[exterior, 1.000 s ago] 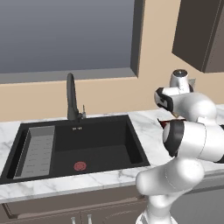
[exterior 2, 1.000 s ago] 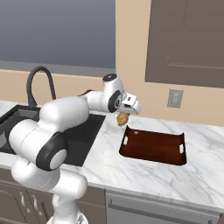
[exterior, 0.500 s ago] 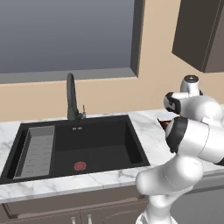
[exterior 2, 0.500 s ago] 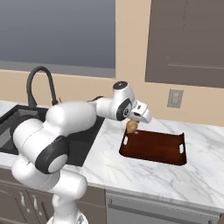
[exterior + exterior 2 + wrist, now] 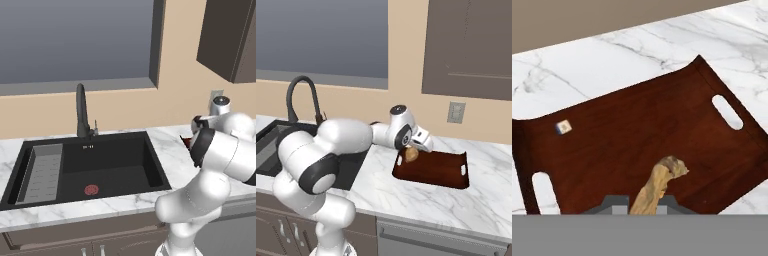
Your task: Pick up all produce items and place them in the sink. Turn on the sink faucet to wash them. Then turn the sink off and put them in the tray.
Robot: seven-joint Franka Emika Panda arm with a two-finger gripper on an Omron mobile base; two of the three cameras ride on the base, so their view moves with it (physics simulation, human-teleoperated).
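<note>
The reddish-brown tray [image 5: 436, 170] lies flat on the marble counter [image 5: 456, 205] to the right of the black sink [image 5: 95, 170], whose basin holds a grey ribbed insert [image 5: 42, 172] at its left side and a red drain [image 5: 91, 189]; a small pale speck [image 5: 563, 127] sits on the tray floor in the hand view. The gripper [image 5: 415, 148] hangs over the tray's left end with its jaws drawn narrow on the onion-like bulb [image 5: 411, 154], held above the tray floor, inside the low rims, with bare wood all around and open marble beyond the rims. In the hand view the held thing itself, tan and knobby, runs out from between the finger tips, along the gripper's line, its frayed end over the middle of the tray.
</note>
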